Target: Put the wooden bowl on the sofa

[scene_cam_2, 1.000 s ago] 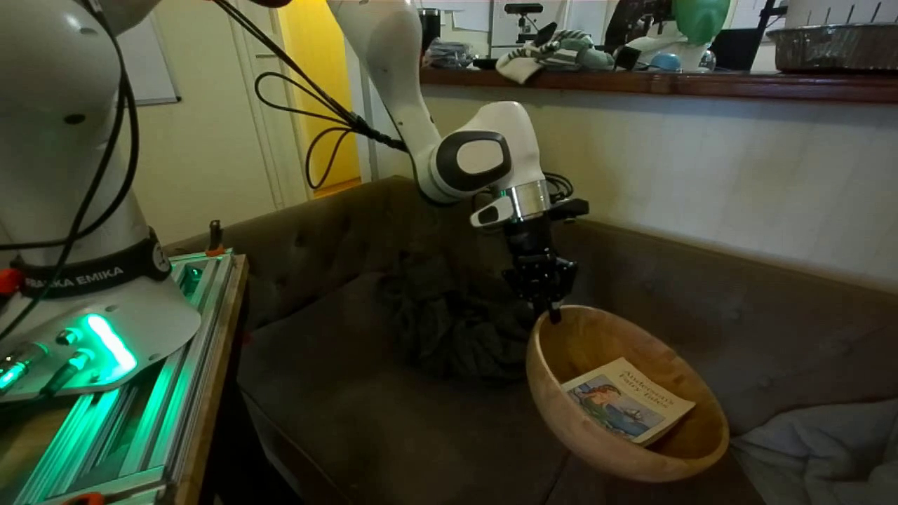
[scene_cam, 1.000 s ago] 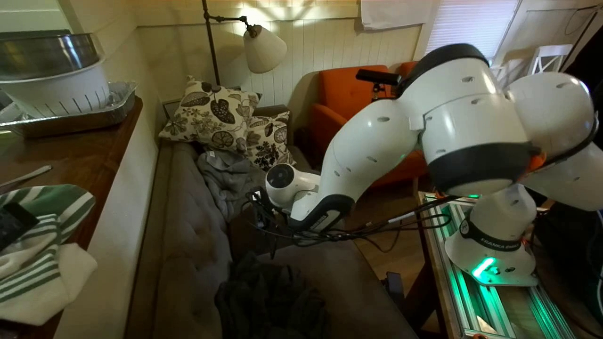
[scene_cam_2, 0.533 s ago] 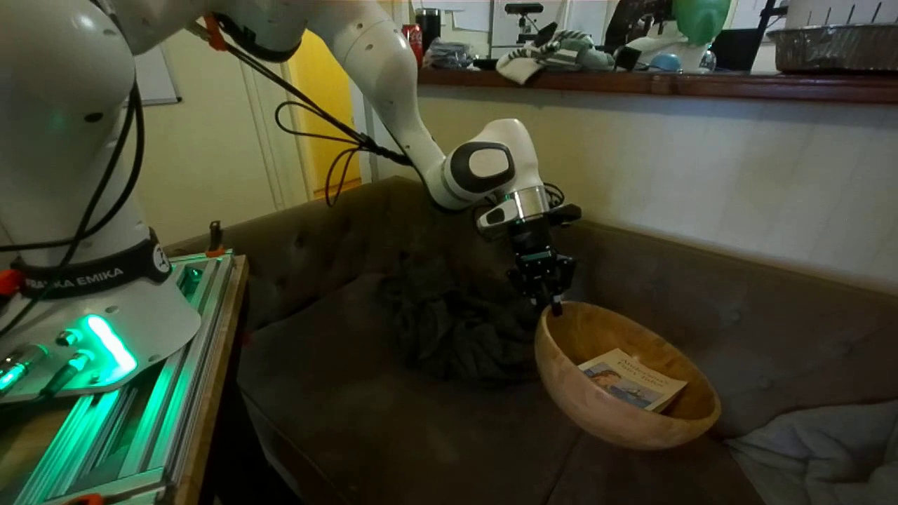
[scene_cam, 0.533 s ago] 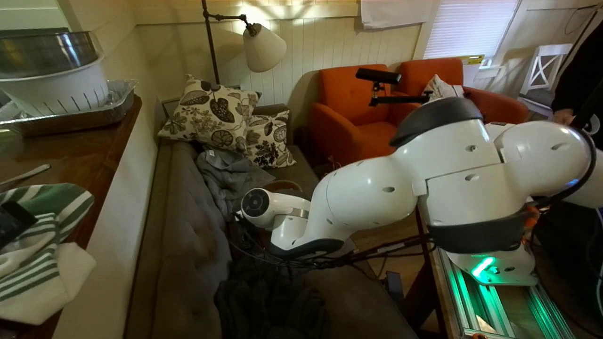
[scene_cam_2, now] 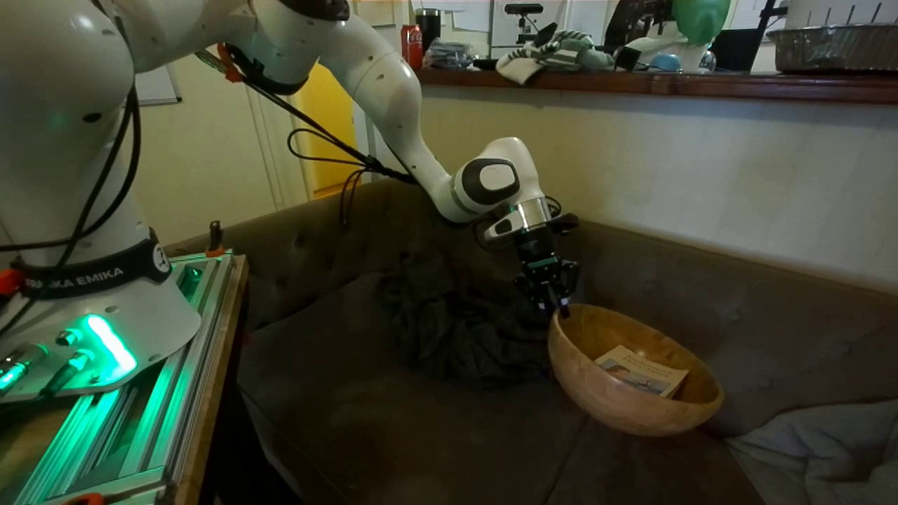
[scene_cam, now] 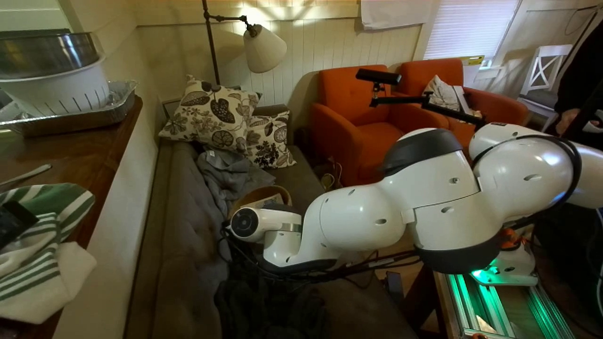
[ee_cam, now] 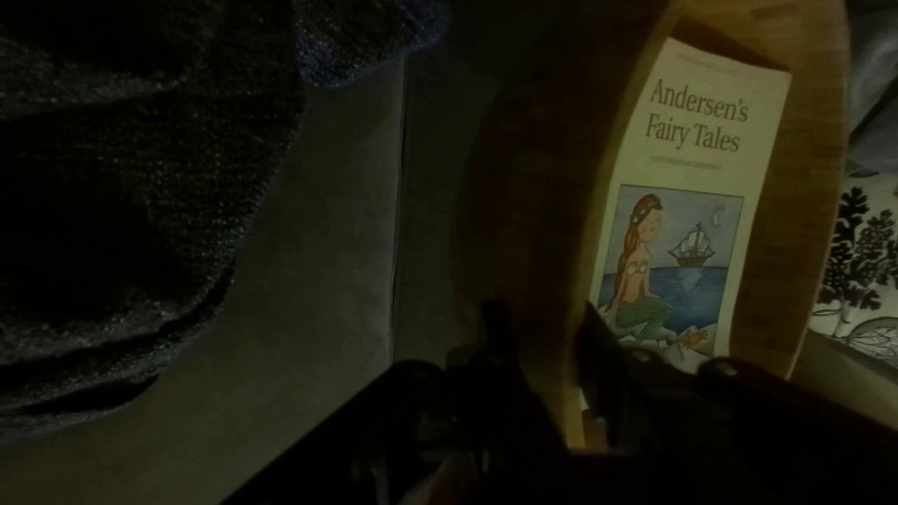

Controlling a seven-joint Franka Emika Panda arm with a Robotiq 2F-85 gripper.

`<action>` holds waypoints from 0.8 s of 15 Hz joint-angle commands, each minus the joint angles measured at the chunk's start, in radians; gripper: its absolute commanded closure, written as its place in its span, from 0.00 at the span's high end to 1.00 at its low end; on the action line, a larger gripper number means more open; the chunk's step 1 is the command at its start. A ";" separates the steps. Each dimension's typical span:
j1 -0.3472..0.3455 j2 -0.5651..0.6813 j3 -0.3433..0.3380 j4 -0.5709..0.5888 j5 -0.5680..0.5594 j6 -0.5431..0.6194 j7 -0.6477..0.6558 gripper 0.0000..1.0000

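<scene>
Holds the wooden bowl point(scene_cam_2: 609, 400) tilted, high at the gripped rim and low at the rim across: round, wide, shallow, light tan-brown, smooth and thick at the edge. Bears inside the bowl a pale book point(ee_cam: 691, 165), face up, lettered "Andersen's Fairy Tales" above a coloured sea picture point(ee_cam: 670, 259). Has the sofa point(scene_cam_2: 421, 435) under the bowl; cannot tell about contact between the two.

Reaches down to the bowl with the white arm point(scene_cam_2: 396, 98), bent steeply at the end. Grips the bowl's raised rim in the black gripper point(scene_cam_2: 554, 309), with fingers point(ee_cam: 498, 330) clenched on the wall from inside and outside.

In an exterior view, covers part of the bowl with the arm's end. Shows a dark crumpled cloth point(scene_cam_2: 456, 330) just beside the bowl, on the side of the raised rim, and a grey cloth point(scene_cam_2: 828, 452) near the low rim. Past the bowl, displays floral cushions point(scene_cam: 214, 115), cream and brown; well apart from the bowl, a lamp point(scene_cam: 264, 49) with a pale shade and orange armchairs point(scene_cam: 346, 96).
</scene>
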 commanded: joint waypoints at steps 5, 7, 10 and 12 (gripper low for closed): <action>-0.025 0.004 0.024 0.040 -0.043 0.002 0.009 0.26; -0.041 -0.031 0.057 0.016 -0.112 0.025 0.103 0.06; 0.080 0.075 -0.017 0.001 0.189 0.003 0.092 0.06; 0.131 0.127 -0.043 0.006 0.261 -0.017 0.134 0.06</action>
